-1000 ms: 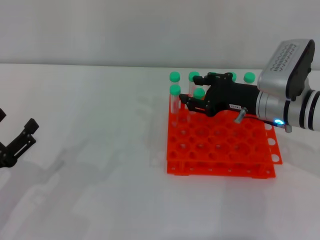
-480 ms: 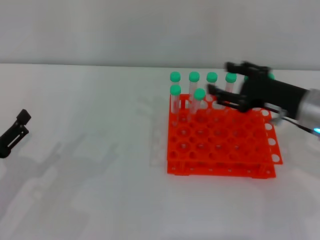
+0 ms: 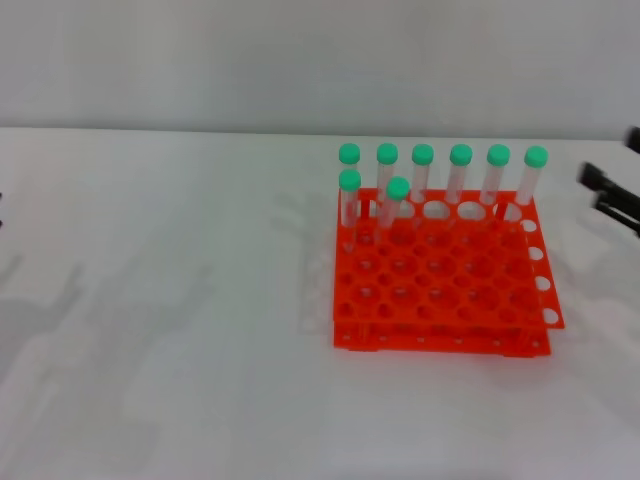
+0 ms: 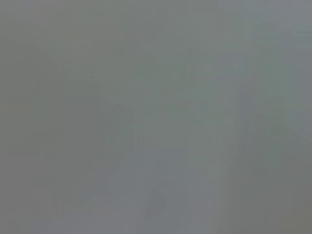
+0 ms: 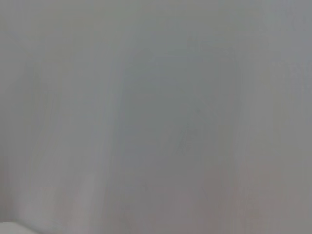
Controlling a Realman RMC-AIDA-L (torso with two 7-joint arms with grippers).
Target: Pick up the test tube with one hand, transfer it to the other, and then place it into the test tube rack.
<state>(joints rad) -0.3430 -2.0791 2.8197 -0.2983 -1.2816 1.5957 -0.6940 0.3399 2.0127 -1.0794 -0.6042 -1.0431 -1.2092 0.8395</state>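
Note:
The orange test tube rack [image 3: 440, 285] stands right of centre in the head view. A slim clear test tube with a green cap [image 3: 397, 189] stands slightly tilted in the rack's second row, free of both grippers. My right gripper [image 3: 608, 158] shows only as black fingers at the right edge, open and empty, apart from the rack. My left gripper is no more than a dark sliver at the left edge [image 3: 1, 212]. Both wrist views show only blank grey.
Several more green-capped tubes stand in the rack: a back row [image 3: 460, 155] and one at the left of the second row [image 3: 349, 181]. The white table [image 3: 180, 330] spreads to the left and front of the rack.
My right gripper has let go of the tube in the rack and drawn back to the right edge. My left gripper has slid off to the left, almost out of view.

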